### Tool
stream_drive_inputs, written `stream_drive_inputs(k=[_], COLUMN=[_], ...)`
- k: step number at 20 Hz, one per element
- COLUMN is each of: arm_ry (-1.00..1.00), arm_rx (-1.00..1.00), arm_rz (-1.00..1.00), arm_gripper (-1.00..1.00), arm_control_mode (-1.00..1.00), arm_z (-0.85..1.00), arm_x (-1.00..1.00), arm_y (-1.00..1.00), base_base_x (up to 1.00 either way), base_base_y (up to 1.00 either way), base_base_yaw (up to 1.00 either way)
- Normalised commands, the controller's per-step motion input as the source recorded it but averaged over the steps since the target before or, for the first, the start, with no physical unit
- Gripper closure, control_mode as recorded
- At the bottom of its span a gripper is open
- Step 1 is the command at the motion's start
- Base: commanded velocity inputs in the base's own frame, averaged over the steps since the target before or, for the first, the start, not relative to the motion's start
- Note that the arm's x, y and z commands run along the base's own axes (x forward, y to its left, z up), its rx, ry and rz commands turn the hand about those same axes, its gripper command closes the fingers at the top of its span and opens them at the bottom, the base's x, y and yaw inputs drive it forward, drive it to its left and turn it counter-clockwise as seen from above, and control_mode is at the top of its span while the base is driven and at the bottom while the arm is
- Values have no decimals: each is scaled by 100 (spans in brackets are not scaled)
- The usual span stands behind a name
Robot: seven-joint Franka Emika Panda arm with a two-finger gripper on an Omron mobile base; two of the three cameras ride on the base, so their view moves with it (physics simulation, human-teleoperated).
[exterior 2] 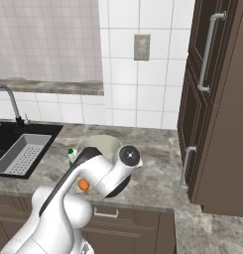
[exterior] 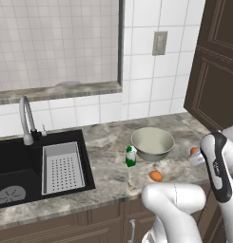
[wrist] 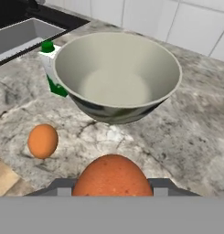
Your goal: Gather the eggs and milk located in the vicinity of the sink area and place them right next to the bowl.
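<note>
The bowl point(exterior: 152, 142) point(exterior 2: 100, 146) point(wrist: 115, 77) stands on the stone counter, right of the sink point(exterior: 13, 161) point(exterior 2: 4, 136). The green and white milk point(exterior: 131, 155) point(exterior 2: 72, 156) point(wrist: 51, 68) is upright against the bowl's left side. One orange-brown egg point(exterior: 156, 176) point(exterior 2: 83, 184) point(wrist: 42, 140) lies on the counter in front of the bowl. My gripper point(exterior: 196, 156) point(wrist: 112, 186) hangs low just right of the bowl, shut on a second egg point(exterior: 194, 150) point(wrist: 112, 176). I cannot tell whether that egg touches the counter.
A grey drainer tray point(exterior: 63, 166) point(exterior 2: 21, 154) point(wrist: 22, 32) sits in the sink beside the curved tap point(exterior: 26, 116) point(exterior 2: 9, 101). Tall dark cabinets point(exterior: 215, 71) point(exterior 2: 217, 99) close off the counter's right end. The counter's front edge point(exterior: 113, 201) runs close to the lying egg.
</note>
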Motion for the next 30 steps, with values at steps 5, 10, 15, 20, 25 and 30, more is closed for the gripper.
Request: stream_drive_inputs(k=[5,10,15,20,25,30], arm_ry=[-4,-3,0,0,0,0], arm_rx=[0,0,0,0,0,0], arm_rz=[4,8,9,13,13,9], arm_gripper=[100,100,100,100,100,100], arm_control_mode=[-100,-100,-100,-100,-100,-100], arm_z=[-11,-18,-9,-5,-13,-22], arm_x=[5,14,24,19,15,17], arm_y=[-2,0,0,0,0,0], base_base_x=[0,0,0,0,0,0], base_base_y=[0,0,0,0,0,0], base_base_yaw=[0,0,0,0,0,0])
